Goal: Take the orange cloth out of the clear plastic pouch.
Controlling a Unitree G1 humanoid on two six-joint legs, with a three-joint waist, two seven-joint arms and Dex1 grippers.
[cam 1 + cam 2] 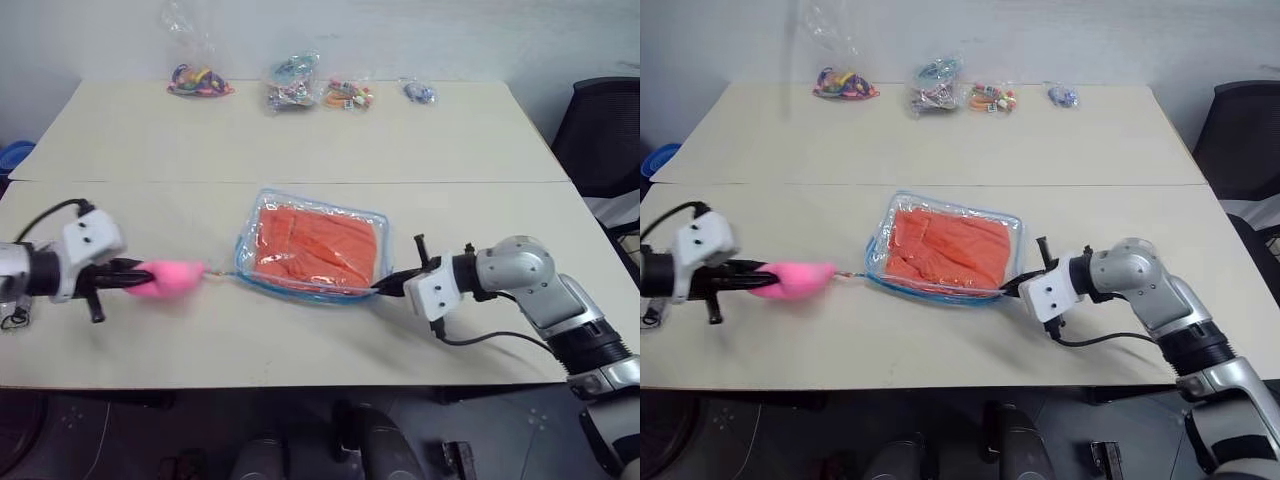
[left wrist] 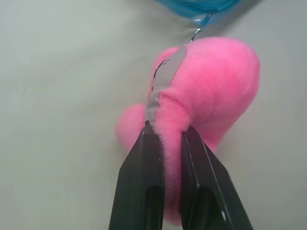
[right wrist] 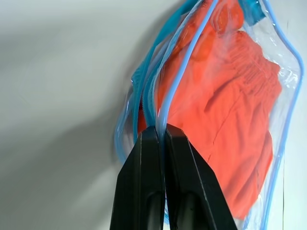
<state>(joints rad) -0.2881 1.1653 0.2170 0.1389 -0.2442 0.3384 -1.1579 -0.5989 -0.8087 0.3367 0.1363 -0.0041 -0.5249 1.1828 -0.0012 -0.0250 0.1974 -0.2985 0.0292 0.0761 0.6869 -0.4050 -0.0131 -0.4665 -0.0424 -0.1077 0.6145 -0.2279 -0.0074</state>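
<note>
While the orange cloth (image 1: 318,245) lies folded inside the clear plastic pouch (image 1: 250,232), the pouch rests flat near the middle of the front counter (image 1: 300,345). At its four o'clock corner the right gripper (image 1: 380,288) has its fingers pressed together on the pouch's light blue trim. Out at the pouch's nine o'clock a short chain runs to the pink plush charm (image 1: 168,278), drawn away from the pouch and pinched between the black fingers of the left gripper (image 1: 140,280), which squeeze into the plush. Well beyond, at twelve o'clock along the far edge of the rear counter (image 1: 130,140), four small clear bags of colourful trinkets (image 1: 290,85) sit in a row. Off at two o'clock, past the counter, stands a black chair (image 1: 605,135).
</note>
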